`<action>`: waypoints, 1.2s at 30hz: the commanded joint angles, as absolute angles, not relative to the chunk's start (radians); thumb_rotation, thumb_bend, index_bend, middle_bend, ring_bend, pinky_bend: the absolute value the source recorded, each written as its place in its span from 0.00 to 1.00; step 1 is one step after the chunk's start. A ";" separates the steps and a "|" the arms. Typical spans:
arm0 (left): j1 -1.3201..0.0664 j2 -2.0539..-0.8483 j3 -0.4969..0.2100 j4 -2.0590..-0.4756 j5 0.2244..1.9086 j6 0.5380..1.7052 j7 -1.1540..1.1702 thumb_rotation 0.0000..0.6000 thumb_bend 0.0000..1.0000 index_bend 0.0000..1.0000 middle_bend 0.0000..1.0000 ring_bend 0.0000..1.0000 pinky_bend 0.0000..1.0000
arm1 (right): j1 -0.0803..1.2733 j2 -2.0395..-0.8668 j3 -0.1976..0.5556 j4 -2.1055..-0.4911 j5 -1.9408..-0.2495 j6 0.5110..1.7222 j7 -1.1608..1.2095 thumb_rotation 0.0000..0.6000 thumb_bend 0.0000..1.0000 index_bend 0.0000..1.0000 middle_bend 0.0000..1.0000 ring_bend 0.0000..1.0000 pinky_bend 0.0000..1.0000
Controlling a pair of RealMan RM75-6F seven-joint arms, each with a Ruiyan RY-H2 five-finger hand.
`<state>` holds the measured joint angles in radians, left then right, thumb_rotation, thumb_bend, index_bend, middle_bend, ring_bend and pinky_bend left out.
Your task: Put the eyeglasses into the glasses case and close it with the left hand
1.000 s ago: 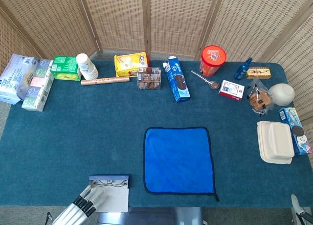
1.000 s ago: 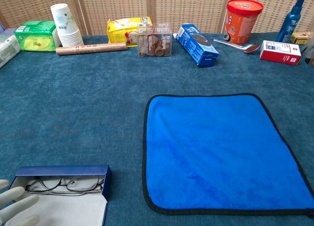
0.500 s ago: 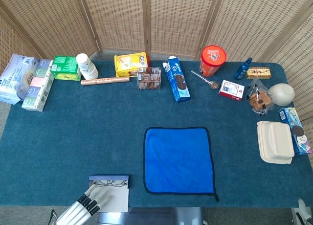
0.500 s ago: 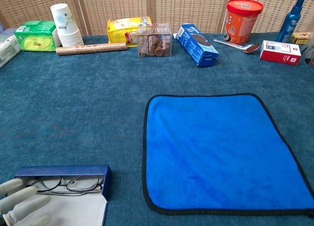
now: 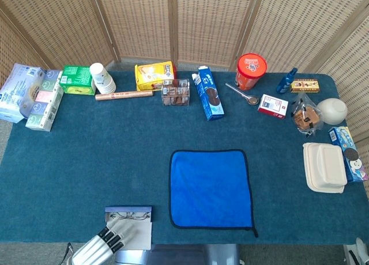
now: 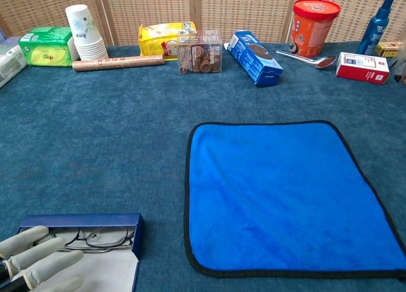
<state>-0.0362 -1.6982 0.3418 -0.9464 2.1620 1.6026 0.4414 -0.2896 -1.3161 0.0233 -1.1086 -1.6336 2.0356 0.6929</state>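
Eyeglasses are seen lying inside the open glasses case, just beyond the left hand, whose fingers are spread and hold nothing

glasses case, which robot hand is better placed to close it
Left. The left robot hand already lies over the open glasses case, with the eyeglasses inside; the right robot hand is far off to the right.

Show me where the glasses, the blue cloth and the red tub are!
glasses (image 6: pixel 95 239): chest view, on the thin frame lying inside the open case.
blue cloth (image 6: pixel 285 190): chest view, on the middle of the flat cloth.
red tub (image 6: pixel 314 26): chest view, on the side of the tub at the back.
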 commanded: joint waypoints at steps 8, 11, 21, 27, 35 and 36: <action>-0.045 -1.693 0.342 -0.982 2.158 1.609 0.435 1.00 0.26 0.00 0.00 0.00 0.00 | -0.303 -1.317 0.025 -1.104 -1.629 2.040 0.695 0.79 0.35 0.07 0.13 0.00 0.09; -0.048 -1.688 0.340 -0.997 2.161 1.618 0.439 1.00 0.26 0.00 0.00 0.00 0.00 | -0.304 -1.317 0.027 -1.105 -1.630 2.041 0.694 0.79 0.35 0.07 0.13 0.00 0.09; -0.044 -1.676 0.317 -1.092 2.101 1.609 0.380 1.00 0.26 0.19 0.01 0.00 0.00 | -0.310 -1.314 0.027 -1.105 -1.634 2.042 0.703 0.80 0.35 0.06 0.13 0.00 0.10; -0.036 -1.674 0.304 -1.144 2.051 1.600 0.315 1.00 0.28 0.37 0.07 0.00 0.05 | -0.313 -1.313 0.029 -1.103 -1.629 2.040 0.712 0.79 0.35 0.06 0.13 0.00 0.12; -0.036 -1.672 0.285 -1.191 2.009 1.573 0.298 1.00 0.29 0.50 0.13 0.00 0.08 | -0.318 -1.311 0.031 -1.103 -1.623 2.032 0.714 0.79 0.35 0.05 0.13 0.00 0.12; -0.037 -1.672 0.285 -1.193 2.007 1.570 0.297 1.00 0.29 0.51 0.13 0.00 0.09 | -0.318 -1.310 0.031 -1.104 -1.623 2.032 0.713 0.79 0.35 0.05 0.13 0.00 0.12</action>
<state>-0.0363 -1.6715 0.2860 -1.1912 2.0088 1.5717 0.2977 -0.3179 -1.3103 0.0313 -1.1042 -1.6226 2.0319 0.7129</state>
